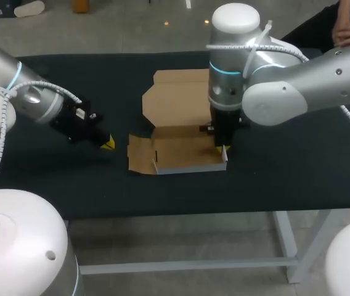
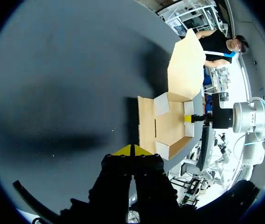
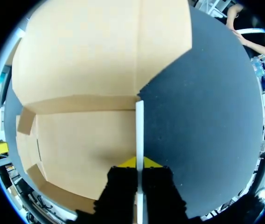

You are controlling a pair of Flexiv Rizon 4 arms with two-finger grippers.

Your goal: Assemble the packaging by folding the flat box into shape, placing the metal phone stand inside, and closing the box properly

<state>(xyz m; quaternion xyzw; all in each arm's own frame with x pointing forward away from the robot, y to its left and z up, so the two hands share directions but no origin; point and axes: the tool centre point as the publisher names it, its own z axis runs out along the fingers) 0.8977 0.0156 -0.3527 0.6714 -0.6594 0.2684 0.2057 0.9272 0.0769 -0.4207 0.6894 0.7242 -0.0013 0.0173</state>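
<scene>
**Box point(image 1: 181, 154), half folded, centre of frame; right wall pinched upright; metal phone stand not in view.**

Right arm point(image 1: 286, 92) comes down at the box's right edge. The right jaws are almost closed, clamping the thin white-edged side wall point(image 3: 139, 126) from both sides, apparently to hold it upright while the tray takes shape. Front wall point(image 1: 190, 168) is raised. Left flaps point(image 1: 139, 154) lie flat, and the lid panel point(image 1: 178, 98) lies open toward upper centre. Left arm point(image 1: 27, 102) is at mid-left. The left jaws are closed tip to tip, holding nothing, over the tabletop point(image 1: 298, 166) just left of the box, probably placed for the flat flaps. The right arm's bulk overhangs the tray's right part and would likely hinder loading.
</scene>
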